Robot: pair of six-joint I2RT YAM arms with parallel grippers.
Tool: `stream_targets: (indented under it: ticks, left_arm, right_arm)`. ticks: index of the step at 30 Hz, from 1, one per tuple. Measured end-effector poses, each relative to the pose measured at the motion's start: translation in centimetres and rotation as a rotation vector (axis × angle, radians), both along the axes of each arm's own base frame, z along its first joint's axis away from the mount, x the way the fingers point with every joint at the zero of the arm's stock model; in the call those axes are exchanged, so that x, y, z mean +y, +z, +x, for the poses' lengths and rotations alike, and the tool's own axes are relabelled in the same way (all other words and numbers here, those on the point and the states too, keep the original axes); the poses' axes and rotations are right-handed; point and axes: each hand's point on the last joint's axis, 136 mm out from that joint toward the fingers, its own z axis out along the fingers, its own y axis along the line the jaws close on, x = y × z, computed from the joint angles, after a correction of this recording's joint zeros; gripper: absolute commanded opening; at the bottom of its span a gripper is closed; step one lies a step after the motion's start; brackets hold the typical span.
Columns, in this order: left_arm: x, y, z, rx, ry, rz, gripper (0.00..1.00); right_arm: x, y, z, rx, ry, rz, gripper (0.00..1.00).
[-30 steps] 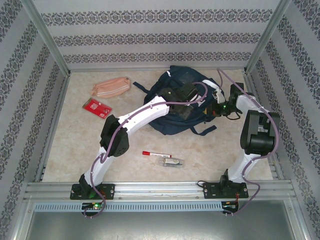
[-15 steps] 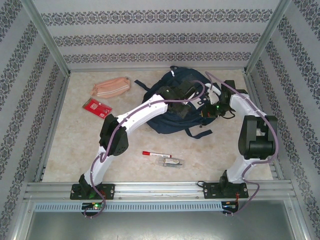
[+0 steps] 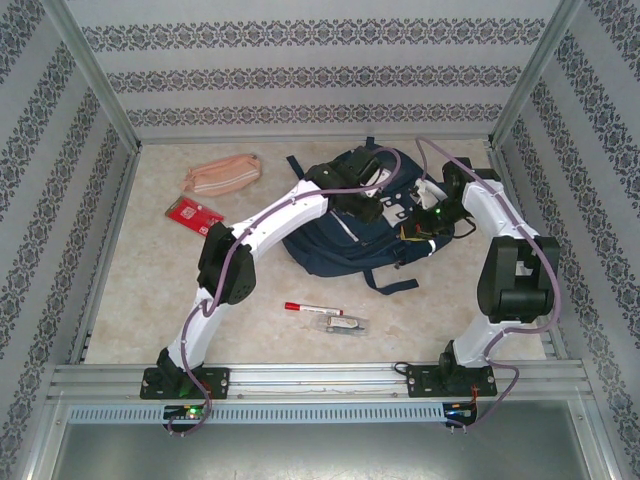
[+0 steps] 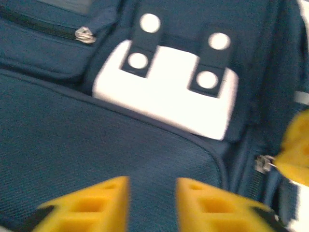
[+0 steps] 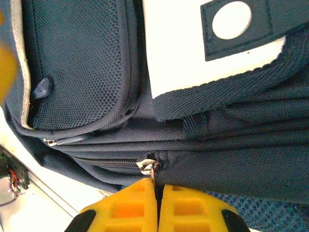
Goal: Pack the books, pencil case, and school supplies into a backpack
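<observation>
Walls papered in grey floral stripes close off a beige marbled counter (image 3: 150, 290) on three sides. From above, we see a navy backpack (image 3: 340, 245) lying just past the middle of the counter, toward 1 o'clock. A salmon-pink pencil case (image 3: 222, 174) lies well apart from it at 10 o'clock. A small red packet (image 3: 194, 213) sits near the case, on its 7 o'clock side. A white marker (image 3: 302, 308) with a red cap rests at 6 o'clock from the backpack, and a clear-wrapped greyish item (image 3: 343, 323) lies just beside it at its 4 o'clock.

Both arms reach over the backpack. The left arm (image 3: 270, 225) comes in from 7 o'clock. The right arm (image 3: 500, 250) rises from 5 o'clock and bends in to the bag's right edge.

In the left wrist view, which is blurred, the left claw (image 4: 152, 203) hangs over the bag's front panel. Its two yellow fingers stand apart with only blue fabric showing between them, so it is open and grips nothing. Beyond it at 12 o'clock we see a white patch (image 4: 164, 92) crossed by two navy tabs with white dots. A zipped pocket sits at 10 o'clock.

In the right wrist view, the right claw (image 5: 157, 208) is closed. Its yellow fingers press together on a metal zip pull (image 5: 146, 166), on a zip that runs along the bag's side. A dark mesh pocket fills 11 o'clock, and the white patch shows at 1 o'clock.
</observation>
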Motion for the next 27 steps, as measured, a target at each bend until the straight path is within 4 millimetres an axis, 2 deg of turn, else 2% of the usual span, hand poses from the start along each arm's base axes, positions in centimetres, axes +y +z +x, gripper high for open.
stream_targets:
  ticks: [2, 6, 9, 11, 17, 27]
  left_arm:
    - [0.1, -0.9, -1.7, 0.033, -0.089, 0.003, 0.55]
    - [2.5, -4.3, -6.3, 0.130, -0.222, 0.059, 0.59]
    - [4.2, -5.4, -7.9, 0.135, -0.257, 0.089, 0.60]
    - [4.7, -5.1, -8.0, 0.105, -0.255, 0.099, 0.60]
    - [5.7, -4.8, -6.3, 0.005, -0.216, 0.165, 0.61]
    - [5.5, -5.6, -6.8, -0.122, -0.363, 0.199, 0.63]
  right_arm:
    - [-0.2, -0.1, -0.1, 0.020, 0.001, -0.014, 0.01]
    - [-0.2, -0.1, -0.2, 0.031, 0.015, -0.034, 0.01]
    - [-0.1, -0.1, -0.6, 0.050, 0.022, -0.038, 0.01]
    - [0.1, -0.1, -0.8, 0.057, 0.028, -0.038, 0.01]
    - [0.2, -0.1, -0.7, 0.052, 0.028, -0.035, 0.01]
    - [0.3, 0.3, -0.5, 0.036, 0.025, -0.024, 0.00]
